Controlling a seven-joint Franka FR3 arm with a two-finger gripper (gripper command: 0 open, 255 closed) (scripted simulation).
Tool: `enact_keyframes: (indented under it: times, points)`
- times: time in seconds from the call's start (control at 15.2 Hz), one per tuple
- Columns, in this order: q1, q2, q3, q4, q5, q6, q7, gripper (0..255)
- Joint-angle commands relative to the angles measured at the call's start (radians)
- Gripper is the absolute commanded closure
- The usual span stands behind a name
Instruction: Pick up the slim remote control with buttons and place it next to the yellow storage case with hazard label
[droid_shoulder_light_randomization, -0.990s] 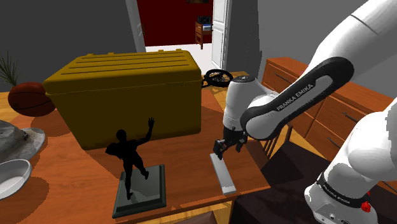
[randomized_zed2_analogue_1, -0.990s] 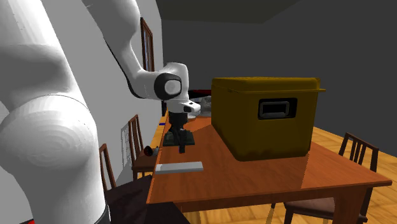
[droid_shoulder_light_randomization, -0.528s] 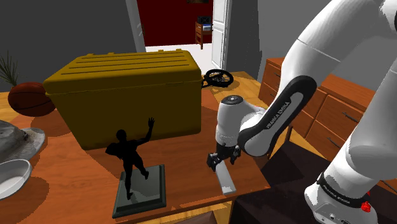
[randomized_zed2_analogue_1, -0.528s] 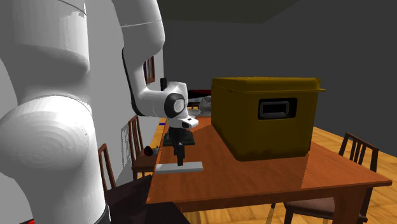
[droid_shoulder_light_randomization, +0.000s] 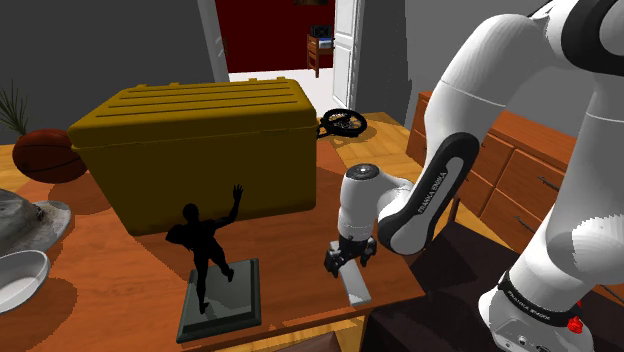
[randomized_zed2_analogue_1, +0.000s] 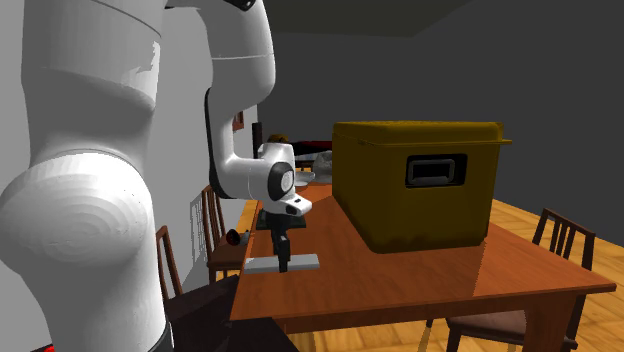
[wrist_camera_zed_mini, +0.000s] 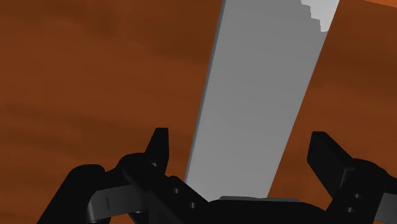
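Lowered onto the remote (wrist_camera_zed_mini: 261, 108), with jaws wide open either side, gripping nothing. Ready to close, then carry toward the case (droid_shoulder_light_randomization: 200, 150) at ten o'clock.

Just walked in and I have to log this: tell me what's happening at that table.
The white arm is reaching down to a slim grey remote that lies flat near the edge of the wooden table. Its jaws are open and straddle the remote, one on each side, without clasping it. The remote is not yet lifted. The yellow case it should go next to sits further back on the table, and a black figurine stands on a base nearby.
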Motion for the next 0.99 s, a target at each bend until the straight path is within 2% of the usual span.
enact_keyframes:
  times: [0.0,0.26,0.33,0.92]
  points:
    - [0.003,0.004,-0.004,0.001,-0.006,0.003,0.004,0]
    - [0.003,0.004,-0.004,0.001,-0.005,0.002,0.004,0]
    - [0.003,0.004,-0.004,0.001,-0.005,0.002,0.004,255]
    - [0.003,0.004,-0.004,0.001,-0.006,0.003,0.004,255]
